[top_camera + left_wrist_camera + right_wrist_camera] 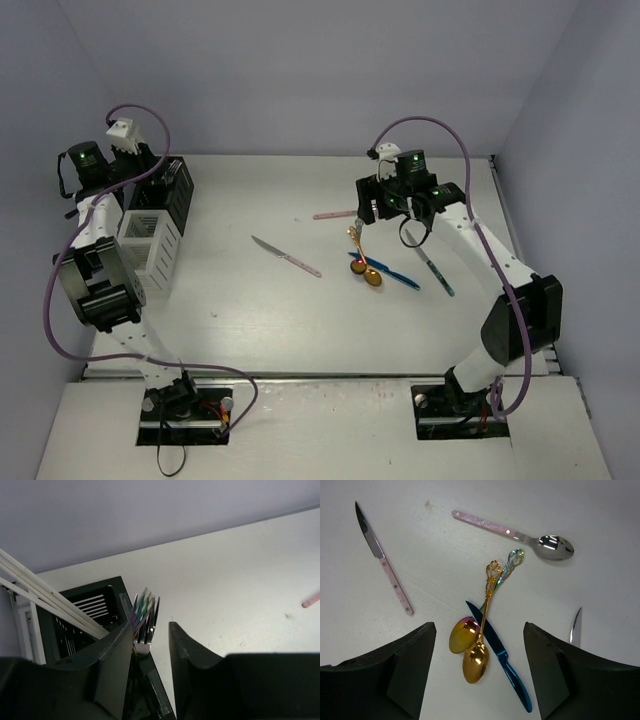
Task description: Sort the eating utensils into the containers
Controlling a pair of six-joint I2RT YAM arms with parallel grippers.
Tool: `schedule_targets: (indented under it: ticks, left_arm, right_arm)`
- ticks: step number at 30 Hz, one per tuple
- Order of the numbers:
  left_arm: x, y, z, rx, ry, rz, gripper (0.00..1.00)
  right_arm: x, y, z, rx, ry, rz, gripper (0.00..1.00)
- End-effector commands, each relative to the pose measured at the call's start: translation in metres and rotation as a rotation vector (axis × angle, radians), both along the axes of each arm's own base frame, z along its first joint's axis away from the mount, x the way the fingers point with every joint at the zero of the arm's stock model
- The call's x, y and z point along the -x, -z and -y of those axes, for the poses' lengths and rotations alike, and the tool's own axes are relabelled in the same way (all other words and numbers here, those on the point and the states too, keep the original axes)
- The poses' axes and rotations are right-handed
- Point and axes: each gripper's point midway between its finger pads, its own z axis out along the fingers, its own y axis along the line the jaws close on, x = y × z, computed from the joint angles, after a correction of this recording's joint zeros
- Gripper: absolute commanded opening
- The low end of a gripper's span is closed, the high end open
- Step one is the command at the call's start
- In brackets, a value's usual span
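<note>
Our right gripper, jaws wide, hovers over the crossed gold spoons on the surface; next we must descend and pinch one. Farther back, our left gripper stands parted over the black caddy, a fork loose between, seemingly mid-drop.

This place looks like a robotics lab, set up as a small test cell. A white counter is closed in on the left, far and right sides by plain grey-violet walls. The left arm and the right arm are bolted at the near edge. Purple cables loop along them, and green lights glow on their far ends. The eating utensils lie loose on the bare counter. A white caddy and a black caddy stand at the far left.
</note>
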Motion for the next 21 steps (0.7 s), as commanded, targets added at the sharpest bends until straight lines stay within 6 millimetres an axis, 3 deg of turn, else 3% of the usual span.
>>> schedule_targets:
  ticks: [1,7,9,12,21]
  left_arm:
    - [0.011,-0.055,0.003,-0.076,0.033,0.164,0.4]
    - [0.037,-0.086,0.01,-0.073,0.001,0.202,0.58]
    - [0.054,-0.103,0.017,-0.077,-0.007,0.22,0.63]
    - [0.082,-0.109,0.028,-0.102,0.005,0.219,0.68]
    - [0.157,-0.107,0.065,-0.159,0.076,0.217,0.7]
  right_arm:
    - [0.007,0.011,-0.044,0.107,-0.116,0.043,0.54]
    - [0.034,0.066,-0.091,0.289,-0.251,-0.059,0.44]
    - [0.048,0.08,-0.108,0.343,-0.31,-0.083,0.43]
    - [0.058,0.108,-0.126,0.417,-0.37,-0.138,0.44]
    - [0.043,0.135,-0.157,0.452,-0.384,-0.171,0.45]
